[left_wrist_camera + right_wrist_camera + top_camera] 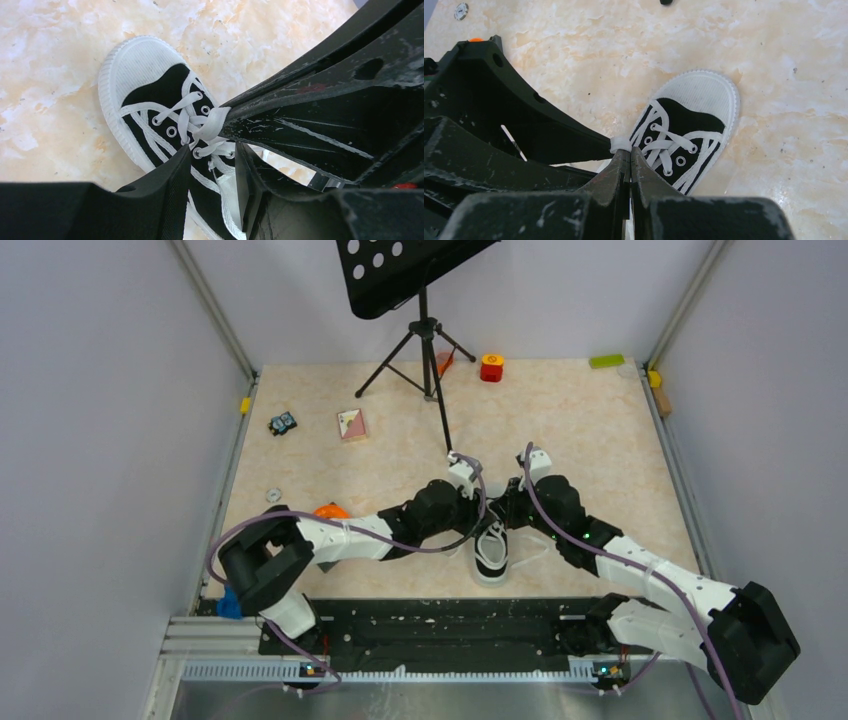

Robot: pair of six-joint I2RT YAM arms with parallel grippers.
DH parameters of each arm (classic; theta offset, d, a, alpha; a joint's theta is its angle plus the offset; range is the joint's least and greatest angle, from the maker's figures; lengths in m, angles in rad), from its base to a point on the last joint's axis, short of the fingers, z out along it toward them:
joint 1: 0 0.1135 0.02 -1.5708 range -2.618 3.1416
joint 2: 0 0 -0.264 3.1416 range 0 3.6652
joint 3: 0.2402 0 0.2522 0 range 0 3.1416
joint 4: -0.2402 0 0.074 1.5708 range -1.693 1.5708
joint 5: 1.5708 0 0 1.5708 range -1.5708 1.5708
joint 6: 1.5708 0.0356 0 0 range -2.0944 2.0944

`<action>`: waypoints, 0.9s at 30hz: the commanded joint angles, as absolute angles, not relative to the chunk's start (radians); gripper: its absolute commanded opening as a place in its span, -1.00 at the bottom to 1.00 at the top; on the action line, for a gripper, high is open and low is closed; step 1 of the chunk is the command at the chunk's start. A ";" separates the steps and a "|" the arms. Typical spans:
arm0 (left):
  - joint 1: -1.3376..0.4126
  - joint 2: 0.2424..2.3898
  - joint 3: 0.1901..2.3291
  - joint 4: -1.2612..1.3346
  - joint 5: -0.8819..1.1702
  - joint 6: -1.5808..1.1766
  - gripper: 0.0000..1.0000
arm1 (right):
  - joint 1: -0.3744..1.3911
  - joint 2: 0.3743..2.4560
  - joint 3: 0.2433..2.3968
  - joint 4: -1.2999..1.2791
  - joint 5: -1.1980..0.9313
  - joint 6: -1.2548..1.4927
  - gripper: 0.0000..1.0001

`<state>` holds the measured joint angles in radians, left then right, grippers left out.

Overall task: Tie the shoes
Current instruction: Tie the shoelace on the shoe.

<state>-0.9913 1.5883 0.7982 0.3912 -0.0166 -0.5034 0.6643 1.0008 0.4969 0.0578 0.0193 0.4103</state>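
Black canvas and white rubber: the sneaker [165, 92] stands on its sole on the marbled table [600, 440], close to the near edge and midway between my two arms. Its ribbed toe cap [135, 65] points away from my bases. White laces cross the eyelets, and looser lengths trail along its side.

My right gripper [628, 155] is closed tight, fingers pressed together, pinching a flat piece of lace [214, 122] just above the upper eyelets. The lace bunches white at my fingertips.

My left gripper [212, 155] hangs right over the tongue with its fingers parted. The laced middle of the sneaker shows in the gap between them. I cannot tell that either finger grips anything. The two grippers meet nose to nose over the sneaker, almost touching.

Farther out, an orange thing [330, 510] peeks from behind my left arm. A small card [351, 424] lies toward the far left. A black music stand [400, 270] rises on its tripod at the far side, and a red block [491, 367] sits near the back edge.
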 commanded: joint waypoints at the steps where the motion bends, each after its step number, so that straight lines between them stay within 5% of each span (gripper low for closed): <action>1: -0.998 1.621 0.817 0.470 -0.005 -0.523 -0.17 | 0.655 0.973 0.515 0.066 0.026 0.411 -1.00; 27: -1.006 1.582 0.819 0.437 -0.069 -0.460 -0.15 | 0.653 0.976 0.528 0.049 0.023 0.401 -1.00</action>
